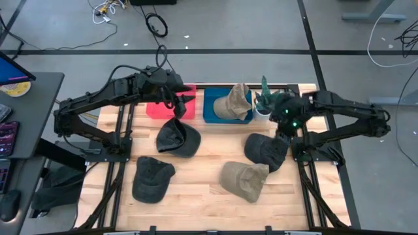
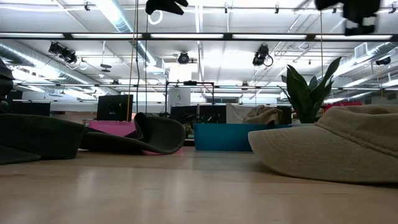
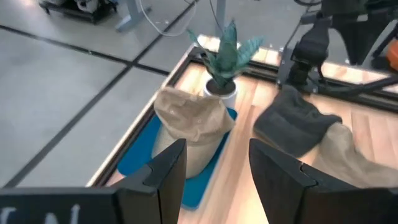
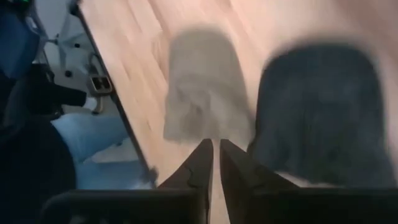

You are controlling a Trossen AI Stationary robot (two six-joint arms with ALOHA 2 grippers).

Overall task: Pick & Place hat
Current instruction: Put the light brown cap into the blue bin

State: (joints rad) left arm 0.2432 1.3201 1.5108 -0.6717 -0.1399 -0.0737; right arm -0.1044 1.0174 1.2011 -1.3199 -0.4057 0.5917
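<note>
Right gripper (image 1: 282,128) — fingers almost closed, nothing visibly held — hovers over the dark hat (image 1: 266,151), which lies directly beneath and just ahead of it; left gripper (image 1: 175,104) hangs half-open, farther off.

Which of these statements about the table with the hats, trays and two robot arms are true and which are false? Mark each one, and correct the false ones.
1. A tan hat lies on the blue tray. True.
2. The pink tray holds two hats. False: none lies in it; a dark hat sits just in front of it.
3. The potted plant stands beside the blue tray. True.
4. The left gripper has its fingers pressed together. False: they stand apart, with nothing between them.
5. The right gripper shows its fingers almost together, empty. True.
</note>
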